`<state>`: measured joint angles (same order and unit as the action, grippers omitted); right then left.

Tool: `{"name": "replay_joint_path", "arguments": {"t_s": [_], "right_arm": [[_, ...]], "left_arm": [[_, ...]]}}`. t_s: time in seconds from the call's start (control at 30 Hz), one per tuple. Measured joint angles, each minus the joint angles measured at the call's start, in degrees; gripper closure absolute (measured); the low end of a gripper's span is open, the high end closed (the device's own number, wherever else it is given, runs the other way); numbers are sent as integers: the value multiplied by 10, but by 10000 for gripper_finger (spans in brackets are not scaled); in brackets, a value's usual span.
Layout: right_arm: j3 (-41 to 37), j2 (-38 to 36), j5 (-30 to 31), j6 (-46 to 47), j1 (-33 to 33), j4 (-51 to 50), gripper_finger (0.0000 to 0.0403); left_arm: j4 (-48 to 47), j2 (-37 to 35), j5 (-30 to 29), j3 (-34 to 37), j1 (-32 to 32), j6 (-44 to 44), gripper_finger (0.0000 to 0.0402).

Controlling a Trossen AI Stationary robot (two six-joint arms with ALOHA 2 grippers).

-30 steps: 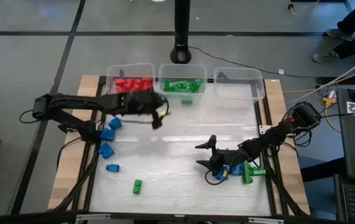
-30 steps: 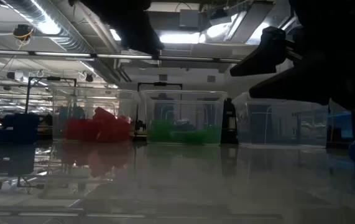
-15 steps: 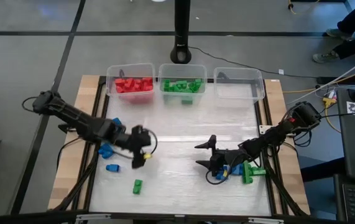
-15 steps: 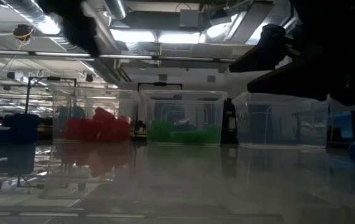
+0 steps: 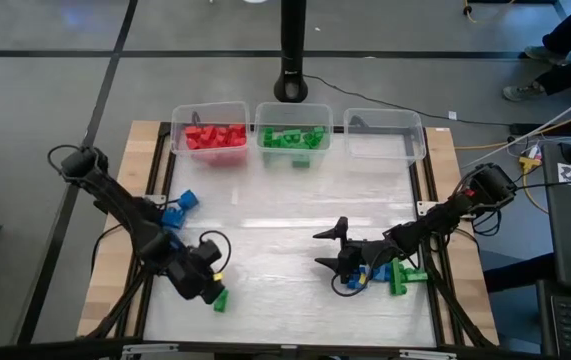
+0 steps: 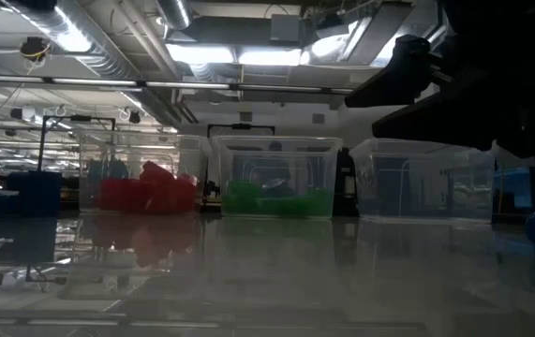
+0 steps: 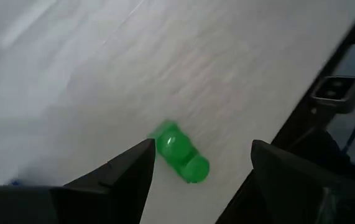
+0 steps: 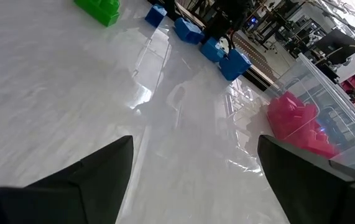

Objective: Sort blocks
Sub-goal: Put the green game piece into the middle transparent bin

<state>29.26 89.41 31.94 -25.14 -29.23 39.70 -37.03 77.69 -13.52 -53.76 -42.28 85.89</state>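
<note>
My left gripper (image 5: 212, 288) is open, low over the near-left part of the table. In the left wrist view its fingers stand on either side (image 7: 202, 150) of a single green block (image 7: 180, 154), close to it but apart. This green block (image 5: 221, 299) lies flat on the table. My right gripper (image 5: 325, 248) hangs open at the near right and holds nothing; it shows dark in the low view (image 6: 408, 80). A blue block (image 5: 363, 277) and a green block (image 5: 401, 277) lie under its arm. Blue blocks (image 5: 177, 206) lie at the left edge.
Three clear bins stand along the far edge: one with red blocks (image 5: 211, 133), one with green blocks (image 5: 292, 135), one without blocks (image 5: 385, 135). The table's middle (image 5: 295, 215) is bare.
My left arm has swung from in front of the red and green bins toward the table's near edge and come down over the lone green block at the near left. The right arm and the blocks have stayed where they were.
</note>
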Motion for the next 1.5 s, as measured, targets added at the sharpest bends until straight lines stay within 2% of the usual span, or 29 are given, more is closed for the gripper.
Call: {"name": "replay_joint_path", "arguments": {"t_s": [0.17,0.33,0.47,0.63,0.8,1.03,1.17,1.4,1.5], "right_arm": [[0,0,0,0,0,0,59],[0,0,0,0,0,0,59],[0,0,0,0,0,0,59],[0,0,0,0,0,0,59],[0,0,0,0,0,-1,59],[0,0,0,0,0,-1,59],[0,0,0,0,0,-3,59],[0,0,0,0,0,-7,59],[0,0,0,0,0,-8,59]], "left_arm": [[3,42,35,0,-20,94,147],[35,77,45,0,-31,141,147],[66,104,45,0,-32,146,147],[58,139,71,0,-31,154,147],[63,172,70,-1,-22,151,147],[64,203,71,-2,-15,108,148],[60,203,78,-2,-8,78,175],[56,203,87,-1,9,3,267],[67,204,72,-1,19,-38,279]]}}
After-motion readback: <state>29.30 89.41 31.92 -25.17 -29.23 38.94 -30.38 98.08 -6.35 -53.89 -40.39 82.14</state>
